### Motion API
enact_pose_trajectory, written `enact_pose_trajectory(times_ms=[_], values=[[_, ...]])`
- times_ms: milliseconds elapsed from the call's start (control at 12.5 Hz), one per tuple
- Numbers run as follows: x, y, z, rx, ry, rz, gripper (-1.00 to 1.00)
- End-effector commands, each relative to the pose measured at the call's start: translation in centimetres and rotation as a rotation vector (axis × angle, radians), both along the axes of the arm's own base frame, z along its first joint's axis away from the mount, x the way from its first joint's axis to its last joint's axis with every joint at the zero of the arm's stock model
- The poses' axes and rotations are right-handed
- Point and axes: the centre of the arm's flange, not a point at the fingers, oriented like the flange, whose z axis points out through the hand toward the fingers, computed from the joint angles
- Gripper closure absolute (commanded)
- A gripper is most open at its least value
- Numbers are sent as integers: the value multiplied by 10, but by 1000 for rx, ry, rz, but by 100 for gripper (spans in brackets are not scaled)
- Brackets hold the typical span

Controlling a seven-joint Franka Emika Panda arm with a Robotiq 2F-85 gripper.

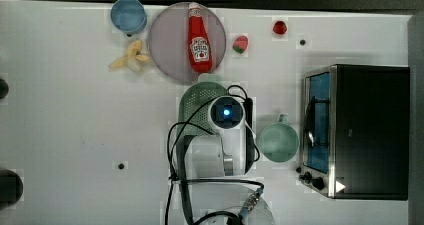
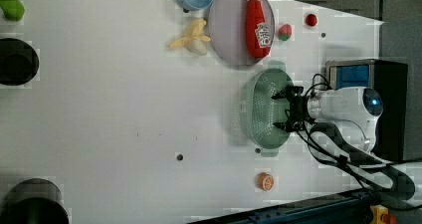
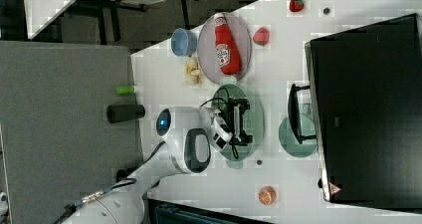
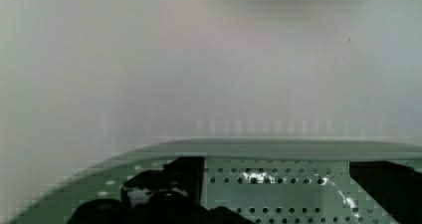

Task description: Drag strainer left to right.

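The pale mint-green perforated plastic oval strainer [image 2: 261, 109] sits mid-desk, just below the grey round plate in the top view and beside the mint-green mug [image 1: 278, 141]. The drag looks barely begun: the gripper [image 2: 283, 108] hangs inside the basin, its black fingers [image 2: 279, 94] spread wide and clasping nothing. The basin is smooth, dotted with small holes; the white desk [image 1: 75, 125] is matte.

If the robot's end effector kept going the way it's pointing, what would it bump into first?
Probably the strainer. The open end effector points into its holey basin, fingers spread over it. How far above the bottom it sits is hard to judge.
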Motion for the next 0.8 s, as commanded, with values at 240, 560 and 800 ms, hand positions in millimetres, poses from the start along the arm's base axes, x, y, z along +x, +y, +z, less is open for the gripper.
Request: enact_pose_trajectory(times_ms=[240,560,800], values=[[-1,-38,13,-21,-4,68,-100],[0,-44,15,-26,-14,60,-100],[12,-20,59,-21,-70,204,-100]])
